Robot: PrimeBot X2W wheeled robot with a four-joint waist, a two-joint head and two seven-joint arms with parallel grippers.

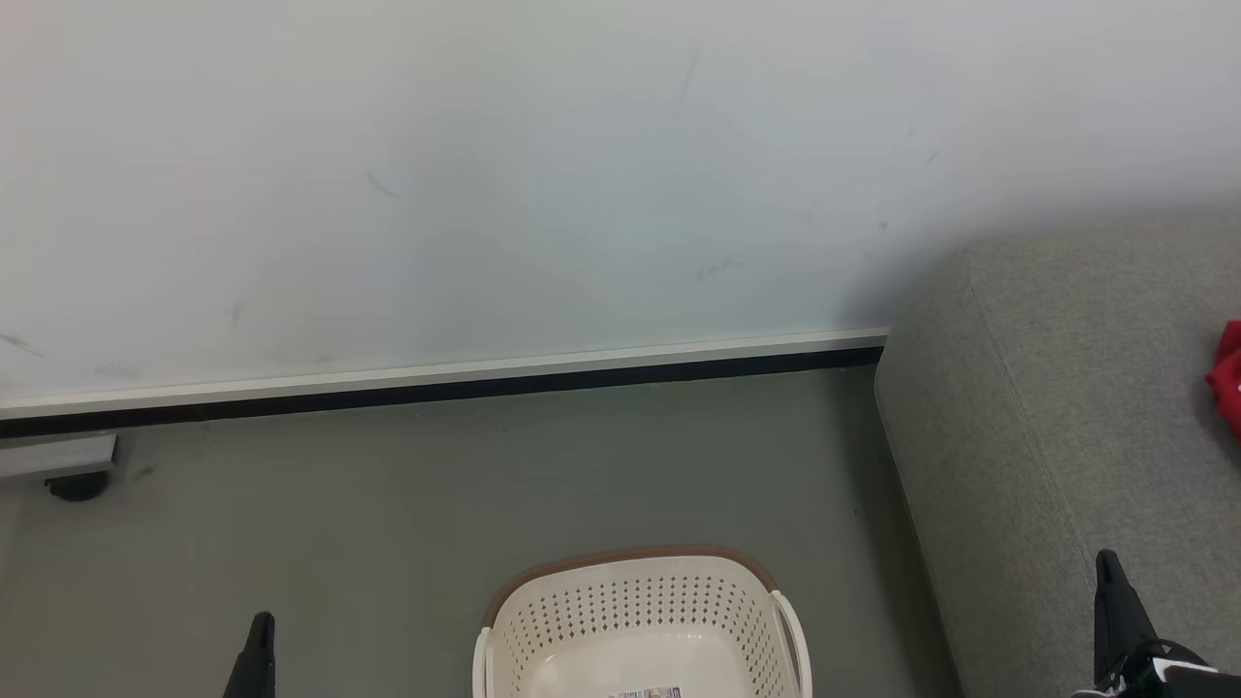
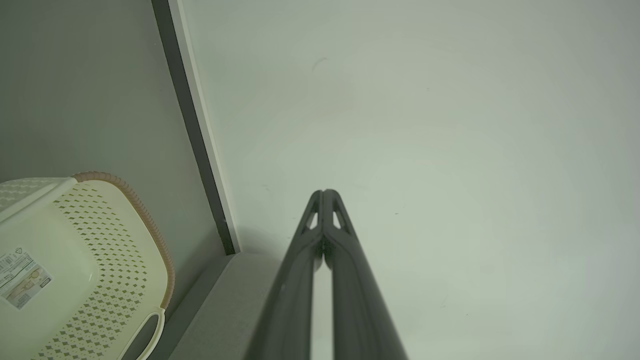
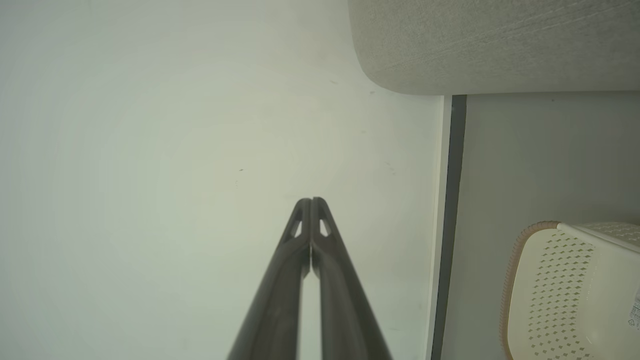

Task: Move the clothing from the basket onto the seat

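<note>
Seemingly done. Seat (image 1: 1066,436) seen at right, beside wall. Basket (image 1: 640,601) set on floor, interior bare where shown; near half cropped, so leftover garment possibly missed and task ended early. Clothing (image 1: 1229,378) laid on seat, at view's edge. Left gripper (image 2: 324,192), right gripper (image 3: 311,200) both closed, nothing held.

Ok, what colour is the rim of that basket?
The rim is brown, against the cream-white basket; clearest in the left wrist view.
</note>
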